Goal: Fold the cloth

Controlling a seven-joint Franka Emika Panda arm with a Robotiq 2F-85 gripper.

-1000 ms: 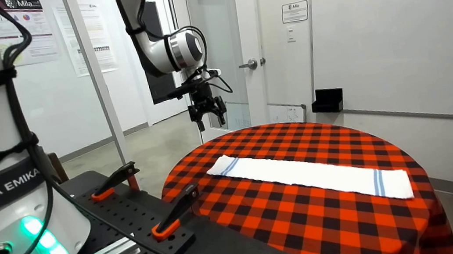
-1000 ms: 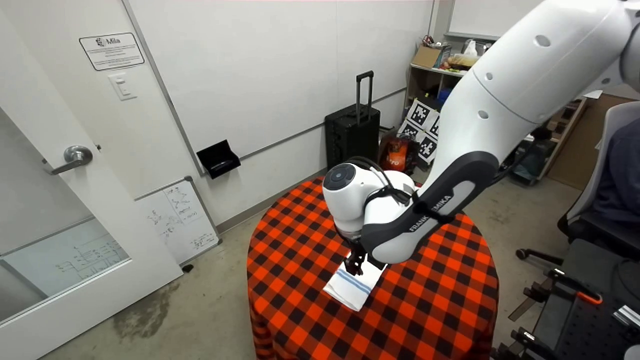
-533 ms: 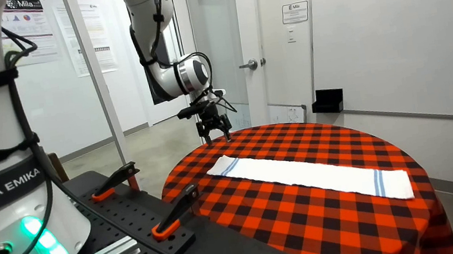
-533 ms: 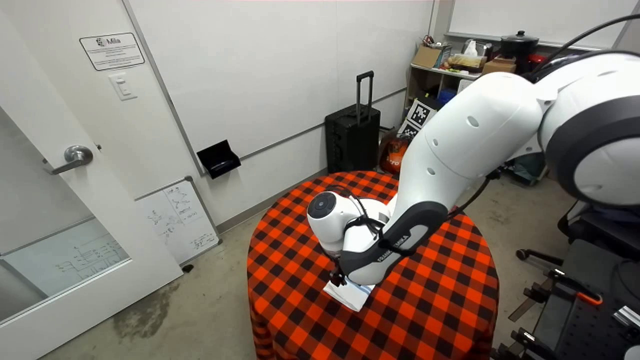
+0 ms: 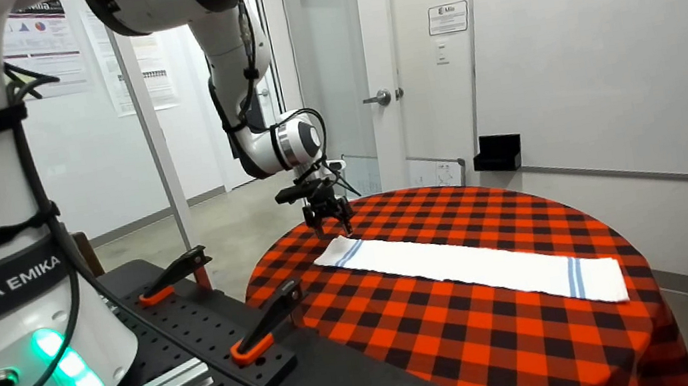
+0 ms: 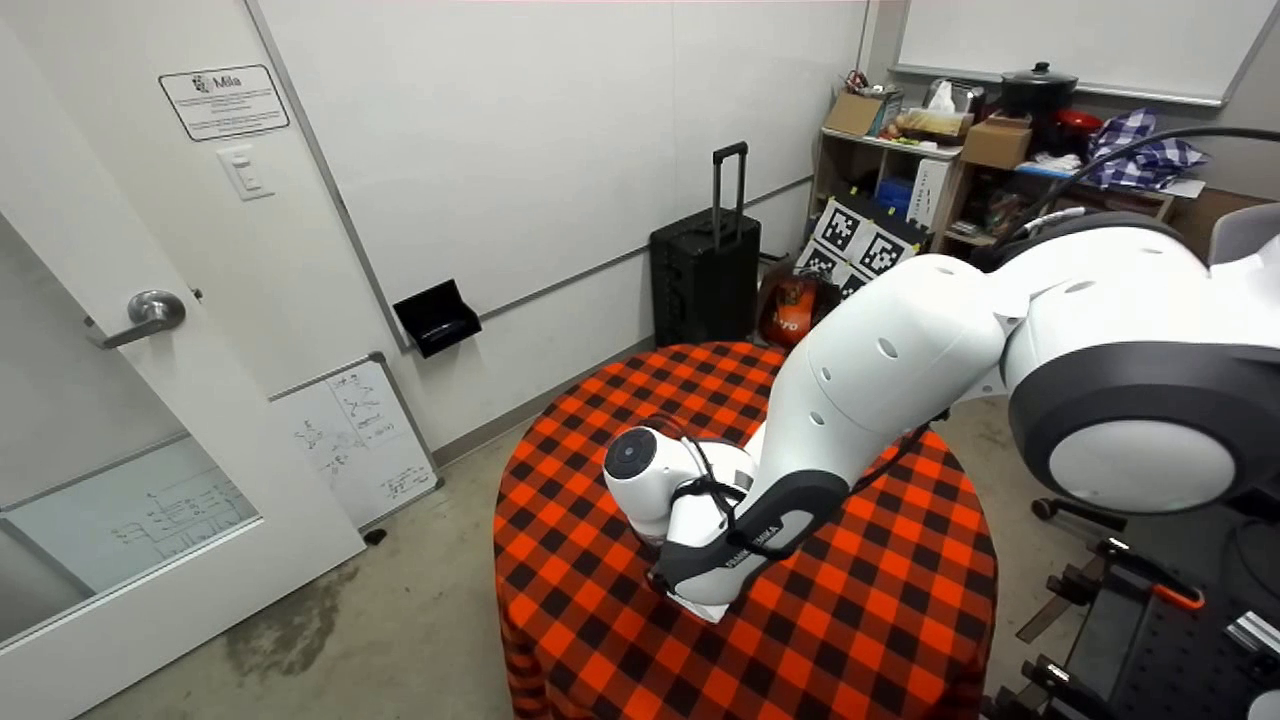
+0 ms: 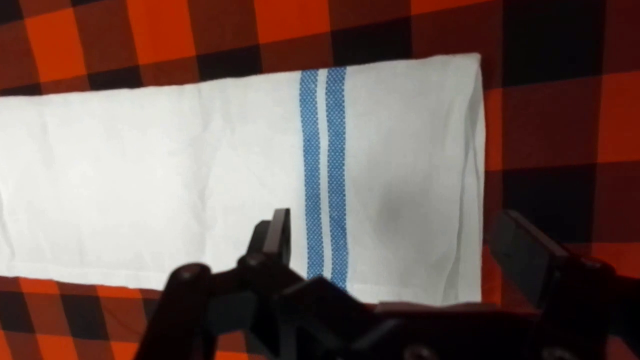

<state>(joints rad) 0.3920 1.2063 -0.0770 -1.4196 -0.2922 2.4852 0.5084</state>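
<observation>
The cloth (image 5: pixel 461 262) lies flat on the checked table as a long narrow white strip, with a pair of blue stripes near each end. In the wrist view the cloth (image 7: pixel 145 180) has one striped end under the jaws, with a small fold along its end edge. My gripper (image 5: pixel 333 231) is open and empty above that end. In the wrist view the open gripper (image 7: pixel 397 217) has one finger over the white part beyond the stripes and the other past the end edge. In an exterior view only a corner of the cloth (image 6: pixel 705 609) shows; the arm hides the rest.
The round table has a red-and-black checked tablecloth (image 5: pixel 459 338). A black mounting bench (image 5: pixel 343 381) with orange-tipped clamps (image 5: pixel 268 325) stands beside it. A black suitcase (image 6: pixel 705 275) stands behind the table near the whiteboard wall.
The gripper has come down from well above the table to just over the striped end of the cloth, and the arm has lowered with it. The cloth has not moved.
</observation>
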